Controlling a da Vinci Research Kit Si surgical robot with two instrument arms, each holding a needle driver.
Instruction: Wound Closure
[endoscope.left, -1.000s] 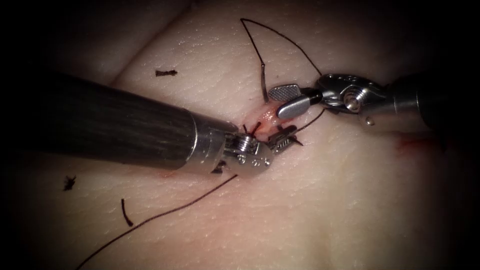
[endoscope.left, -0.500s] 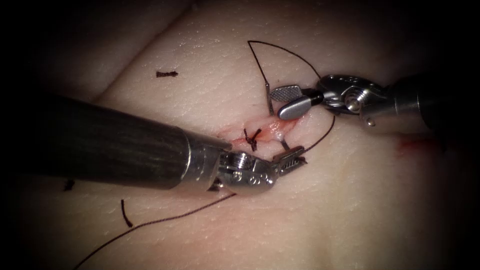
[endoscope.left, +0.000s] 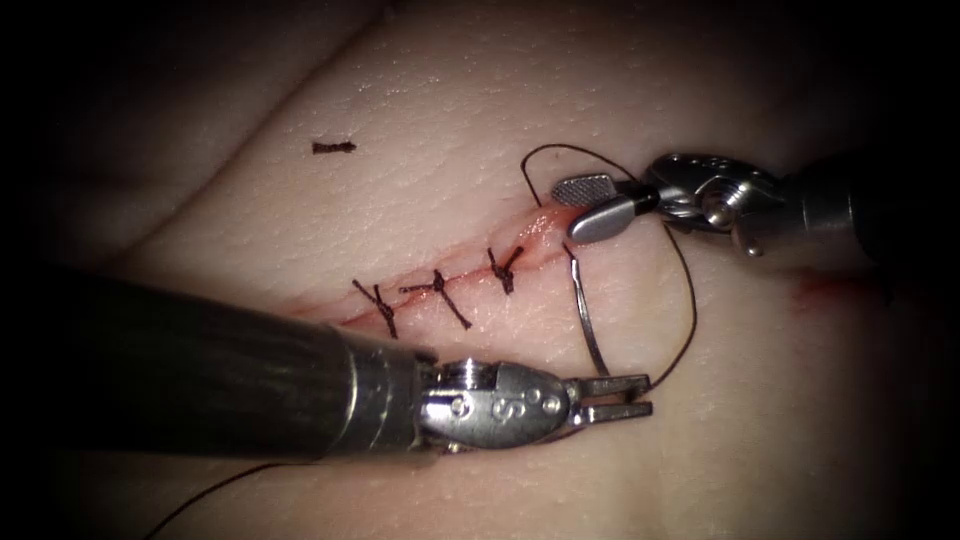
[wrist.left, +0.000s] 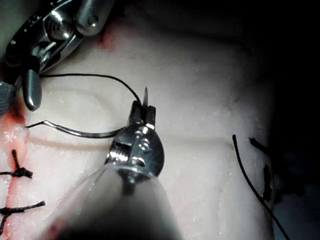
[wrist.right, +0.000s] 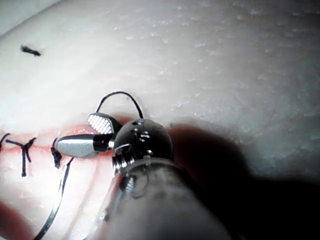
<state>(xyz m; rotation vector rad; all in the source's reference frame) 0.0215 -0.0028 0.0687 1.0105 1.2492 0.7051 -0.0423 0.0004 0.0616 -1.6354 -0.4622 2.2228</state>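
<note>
My left tool (endoscope.left: 615, 397) lies low on the right side of the cut (endoscope.left: 455, 280), jaws shut on the curved needle (endoscope.left: 585, 320) just behind its tip. From the left wrist, the tip pokes out past the jaws (wrist.left: 144, 112) and the needle (wrist.left: 85, 132) arcs back to the cut's edge. Its trailing end rests at that edge, nearly out of the tissue (endoscope.left: 450, 130). Dark thread (endoscope.left: 690, 300) loops from the cut's upper end around my right tool (endoscope.left: 590, 203). That tool hovers open over the cut's upper right end, holding nothing; its jaws (wrist.right: 90, 134) are spread.
Three knotted stitches (endoscope.left: 440, 290) close the cut to the left of the needle. A cut end of thread (endoscope.left: 333, 147) lies on the tissue at upper left, and others (wrist.left: 245, 170) lie beside my left tool. Red fluid (endoscope.left: 830, 288) marks the tissue at right.
My left tool has moved down and to the right, drawing the needle out on the cut's right side. The thread loop above the cut has shrunk. The stitches have come into sight.
</note>
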